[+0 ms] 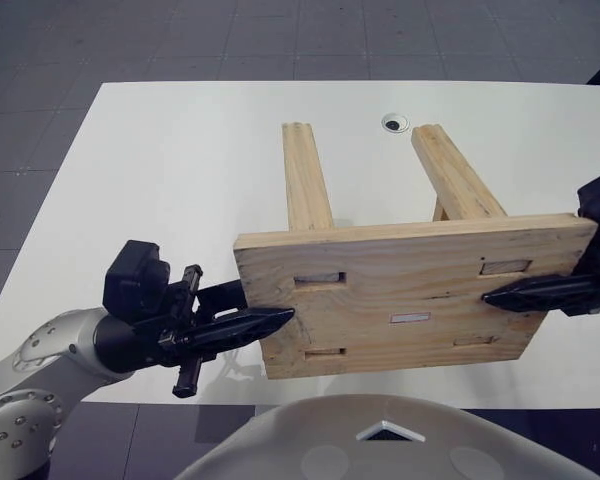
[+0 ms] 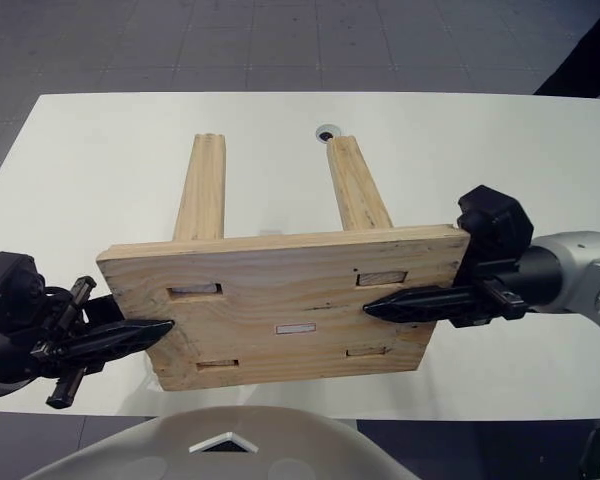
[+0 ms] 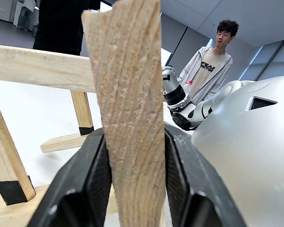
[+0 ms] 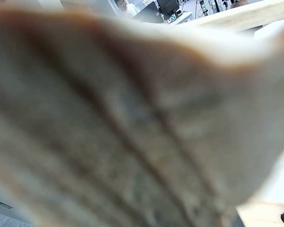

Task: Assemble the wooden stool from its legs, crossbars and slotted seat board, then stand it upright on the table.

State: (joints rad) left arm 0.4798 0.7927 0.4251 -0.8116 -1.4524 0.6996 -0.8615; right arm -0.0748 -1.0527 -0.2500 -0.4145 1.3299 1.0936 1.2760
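The seat board [image 1: 410, 290] lay closest, over the table's [image 1: 160, 170] near edge, tipped so that its top faced up and back toward the robot. The stool's legs ran away from it toward the far edge. Two legs [image 1: 305, 175] [image 1: 455, 175] showed above the board, and the others were hidden behind it. The left gripper [image 1: 270, 322] had the board's left end clamped between its fingers [image 3: 92, 179], one on each face, as the left wrist view showed plainly. The right gripper [image 2: 410, 302] held the right end, with one finger laid across the top face. The other was out of sight behind, so its clamp was a judgement rather than something seen. The four slots [image 1: 320, 278] in the seat looked filled with wood. In the left wrist view more bars [image 3: 38, 68] were joined under the seat, though which were legs and which crossbars was hard to tell. By this showing the assembly seemed complete, with every part in one piece and none lying loose on the table. What remained was to swing the stool so its feet pointed down, set it upright on the table, and let go. Whether any foot already touched the tabletop could not be told. A small round grommet [image 1: 395, 123] sat near the far edge, between the two visible legs.
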